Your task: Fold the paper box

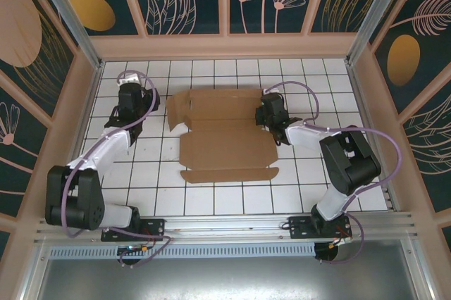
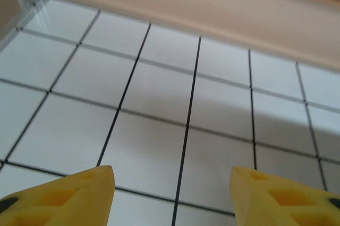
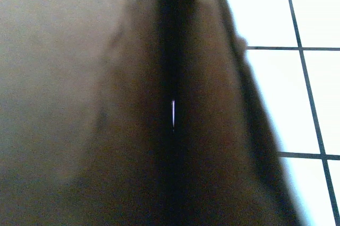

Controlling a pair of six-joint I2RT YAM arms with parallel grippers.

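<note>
Your left arm (image 1: 106, 151), at the lower left of the top view, is built from bulky black joint housings joined by a smooth white link, and it stands on a flat black base plate (image 1: 134, 229). Your right arm (image 1: 350, 163), at the lower right, has the same make: black blocks, a white link and a black bracket. A thin purple cable (image 1: 397, 151) loops along each arm. In the left wrist view, your left gripper (image 2: 172, 197) ends in two bright yellow, wedge-shaped fingers (image 2: 69, 197) with moulded recesses.
</note>
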